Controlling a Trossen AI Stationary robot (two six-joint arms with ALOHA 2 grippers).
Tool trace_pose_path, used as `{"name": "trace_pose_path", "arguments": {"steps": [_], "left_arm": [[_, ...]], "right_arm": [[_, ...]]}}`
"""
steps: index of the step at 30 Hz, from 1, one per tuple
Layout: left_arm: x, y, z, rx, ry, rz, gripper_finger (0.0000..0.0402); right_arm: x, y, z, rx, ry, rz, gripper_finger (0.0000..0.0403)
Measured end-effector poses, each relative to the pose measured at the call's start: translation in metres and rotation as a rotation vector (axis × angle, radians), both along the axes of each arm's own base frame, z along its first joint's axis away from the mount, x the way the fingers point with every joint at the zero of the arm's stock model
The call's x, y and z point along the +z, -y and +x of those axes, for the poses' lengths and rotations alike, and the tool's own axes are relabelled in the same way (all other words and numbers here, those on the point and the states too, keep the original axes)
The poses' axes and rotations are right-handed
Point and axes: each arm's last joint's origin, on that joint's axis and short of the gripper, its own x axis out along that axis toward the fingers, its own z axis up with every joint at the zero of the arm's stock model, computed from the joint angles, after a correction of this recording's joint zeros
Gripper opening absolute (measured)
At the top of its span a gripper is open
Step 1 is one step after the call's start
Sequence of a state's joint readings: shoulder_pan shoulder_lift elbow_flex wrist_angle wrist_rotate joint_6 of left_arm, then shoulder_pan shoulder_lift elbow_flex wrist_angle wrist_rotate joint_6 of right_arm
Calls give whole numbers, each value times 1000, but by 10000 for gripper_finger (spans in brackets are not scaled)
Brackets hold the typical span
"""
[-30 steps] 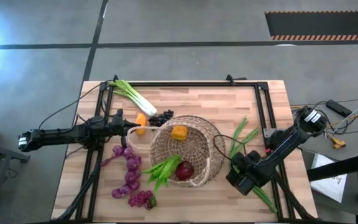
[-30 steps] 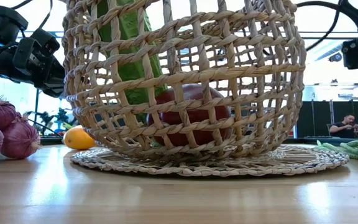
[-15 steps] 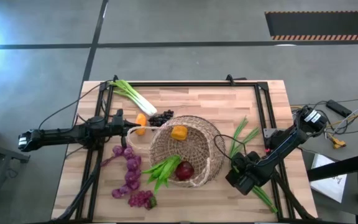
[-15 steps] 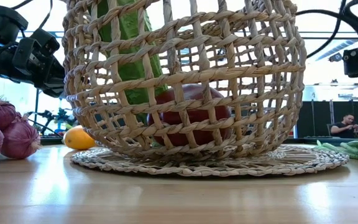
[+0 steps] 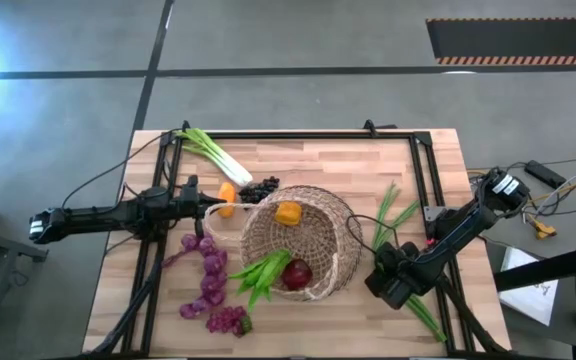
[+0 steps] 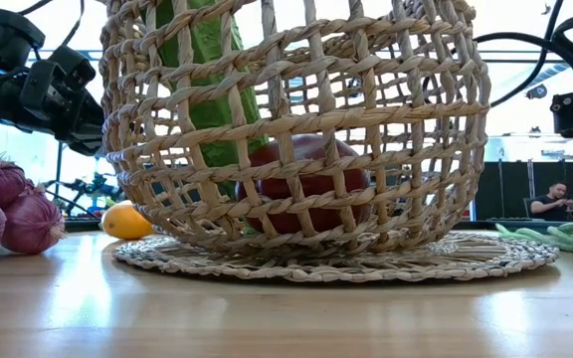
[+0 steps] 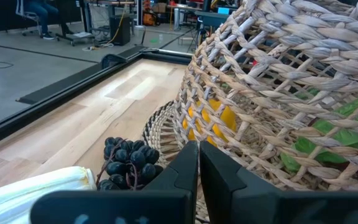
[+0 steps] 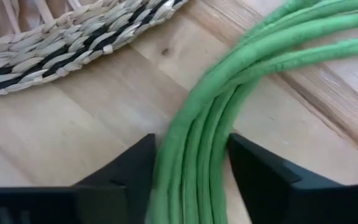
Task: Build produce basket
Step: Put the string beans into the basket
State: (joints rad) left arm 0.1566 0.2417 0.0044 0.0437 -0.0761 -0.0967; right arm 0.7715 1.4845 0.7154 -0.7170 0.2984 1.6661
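The right gripper is seen low over the surface at the lower right of the high view, its jaws parted and set on either side of a bundle of long green leaves, which passes between them; the two dark fingers stand close against the bundle, so a loose grasp is shown, though firm clamping cannot be told. The leaves are thin, smooth, cord-like strands lying flat, their long axis running from the upper middle-right of the high view down toward the lower right corner. The left gripper is held at the left centre of the high view, its jaws pressed together with nothing between them, the tips just beside the wall of the basket. The basket is a deep rounded piece of pale tan open-weave wicker standing at the centre of the surface, with a flat woven foot ring seen in the low view. Inside it, a red apple, an orange piece and green pods are seen. A bunch of dark grapes lies just outside the basket at its upper left, with another orange piece beside it. A white-green leek lies diagonally at the upper left, white end toward the centre. Purple bulbs and a pink-red bunch lie at the lower left. The surface is of pale jointed wood strips.
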Motion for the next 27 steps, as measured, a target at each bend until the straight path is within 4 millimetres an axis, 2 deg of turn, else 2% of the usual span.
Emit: {"name": "trace_pose_path", "arguments": {"steps": [9,13,19,27], "left_arm": [[0,0,0,0,0,0,0],[0,0,0,0,0,0,0],[0,0,0,0,0,0,0],[0,0,0,0,0,0,0]], "right_arm": [[3,1,-1,-35,8,12,49],[14,3,0,-33,74,-37,19],[64,0,11,-27,213,-192,18],[153,-18,38,110,419,-399,18]]}}
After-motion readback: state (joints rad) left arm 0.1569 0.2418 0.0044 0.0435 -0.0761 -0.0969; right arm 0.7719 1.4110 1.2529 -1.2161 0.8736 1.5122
